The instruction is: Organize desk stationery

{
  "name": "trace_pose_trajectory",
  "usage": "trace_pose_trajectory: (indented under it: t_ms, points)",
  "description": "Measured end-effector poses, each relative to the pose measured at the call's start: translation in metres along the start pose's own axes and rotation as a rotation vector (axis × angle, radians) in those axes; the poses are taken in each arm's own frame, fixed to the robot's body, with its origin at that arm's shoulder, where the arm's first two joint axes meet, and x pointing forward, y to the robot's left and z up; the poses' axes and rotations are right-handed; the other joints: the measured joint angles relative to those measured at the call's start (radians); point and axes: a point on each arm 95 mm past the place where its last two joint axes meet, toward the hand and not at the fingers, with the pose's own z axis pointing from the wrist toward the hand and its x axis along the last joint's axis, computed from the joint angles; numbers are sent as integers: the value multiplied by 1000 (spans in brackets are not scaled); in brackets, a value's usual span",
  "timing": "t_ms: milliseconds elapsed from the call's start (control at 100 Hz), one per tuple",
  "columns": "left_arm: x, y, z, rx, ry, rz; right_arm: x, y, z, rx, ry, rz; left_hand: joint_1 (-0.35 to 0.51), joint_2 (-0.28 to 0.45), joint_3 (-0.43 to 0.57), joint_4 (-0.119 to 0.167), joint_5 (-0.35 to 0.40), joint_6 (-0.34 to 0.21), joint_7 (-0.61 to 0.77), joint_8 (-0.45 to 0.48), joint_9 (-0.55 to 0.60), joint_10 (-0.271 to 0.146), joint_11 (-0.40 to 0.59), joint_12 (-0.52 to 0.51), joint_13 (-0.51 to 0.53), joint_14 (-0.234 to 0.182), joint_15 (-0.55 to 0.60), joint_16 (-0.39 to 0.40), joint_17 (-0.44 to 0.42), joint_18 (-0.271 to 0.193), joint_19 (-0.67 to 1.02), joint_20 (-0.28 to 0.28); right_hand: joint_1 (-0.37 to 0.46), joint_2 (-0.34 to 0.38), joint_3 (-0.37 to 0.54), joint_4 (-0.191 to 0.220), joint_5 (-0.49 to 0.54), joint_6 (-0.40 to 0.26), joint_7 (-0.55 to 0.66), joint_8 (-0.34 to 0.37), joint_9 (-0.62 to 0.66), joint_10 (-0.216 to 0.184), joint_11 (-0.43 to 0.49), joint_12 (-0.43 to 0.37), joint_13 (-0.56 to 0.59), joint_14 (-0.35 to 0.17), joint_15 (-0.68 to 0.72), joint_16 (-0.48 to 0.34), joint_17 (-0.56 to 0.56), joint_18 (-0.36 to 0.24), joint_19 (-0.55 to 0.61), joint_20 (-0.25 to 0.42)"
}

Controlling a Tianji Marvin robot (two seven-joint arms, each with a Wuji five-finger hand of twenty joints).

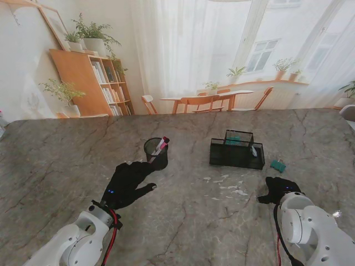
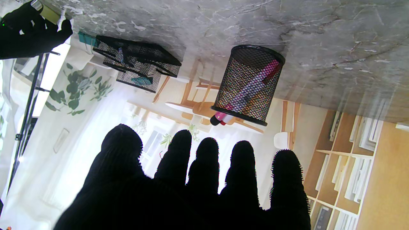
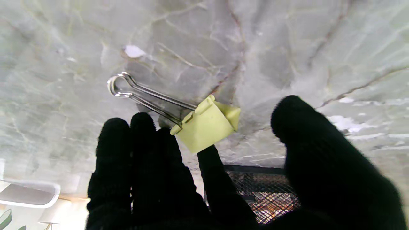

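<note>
resting on the marble table, yellow binder clip, wire handles toward pinky side, right hand fingers apart around it

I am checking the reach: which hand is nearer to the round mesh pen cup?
Left. The left hand is just nearer to me than the pen cup, raised above the table with a clear gap to it. The right hand is far off to the right, nearer to me than the mesh organizer.

Pale yellow binder clip, black mesh pen cup, grey veined marble table.
</note>
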Motion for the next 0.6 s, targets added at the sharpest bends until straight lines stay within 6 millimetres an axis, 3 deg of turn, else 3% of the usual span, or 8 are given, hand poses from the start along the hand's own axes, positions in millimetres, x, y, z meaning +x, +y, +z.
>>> trace_pose_trajectory:
  t_ms: [140, 300, 470, 600]
  points:
    - [1, 1, 0, -2, 3, -1, -3, 0, -2, 13, 11, -16, 0, 0, 0, 0, 0, 0, 0, 0, 0, 0, 0, 0, 0, 0, 0, 0, 0, 0, 0, 0, 33, -52, 149, 52, -24, -18, -12, -1, -13, 0, -43, 2, -10, -3, -20, 6, -12, -1, -17, 0]
    - [1, 1, 1, -2, 4, -1, -4, -1, -4, 17, 16, -39, 0, 0, 0, 0, 0, 0, 0, 0, 0, 0, 0, 0, 0, 0, 0, 0, 0, 0, 0, 0, 63, -100, 308, 71, -34, -22, -13, -7, -13, -12, -72, 2, -10, -27, -32, 7, -9, -14, -17, 0]
    - [3, 1, 1, -3, 8, -1, -5, -1, -4, 11, 14, -53, 0, 0, 0, 0, 0, 0, 0, 0, 0, 0, 0, 0, 0, 0, 0, 0, 0, 0, 0, 0, 95, -108, 315, 71, -35, -39, -5, -7, -2, -33, -72, 2, 29, -67, -6, 7, 45, -43, -17, 0]
    - [3, 1, 2, -4, 11, -1, -5, -2, -2, -5, 14, -55, 0, 0, 0, 0, 0, 0, 0, 0, 0, 0, 0, 0, 0, 0, 0, 0, 0, 0, 0, 0, 99, -109, 289, 49, -24, -41, 12, 20, 12, -39, -39, 3, 64, -86, 31, 7, 86, -58, -16, 0]
